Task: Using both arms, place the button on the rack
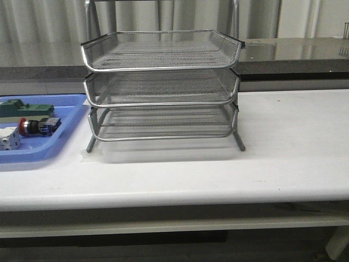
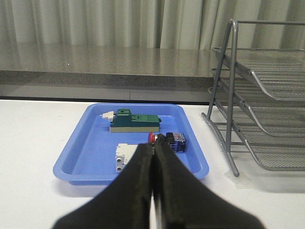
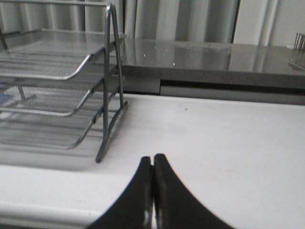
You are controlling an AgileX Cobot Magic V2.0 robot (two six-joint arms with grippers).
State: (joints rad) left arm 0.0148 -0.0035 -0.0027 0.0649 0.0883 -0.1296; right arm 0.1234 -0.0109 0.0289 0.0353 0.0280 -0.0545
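Front view has the rack (image 1: 162,87) filling the middle of the frame, all three wire shelves bare. At lower left sits the blue tray (image 1: 38,154), and the button (image 1: 37,126) lies on its side in it, red cap pointing left, between a green block (image 1: 24,108) and a white cube (image 1: 9,138). Left gripper (image 2: 153,149) and right gripper (image 3: 152,161) both have fingers pressed together, holding nothing. Button looks light, rigid, likely to roll; I'd pinch the metal barrel, not the slick cap.
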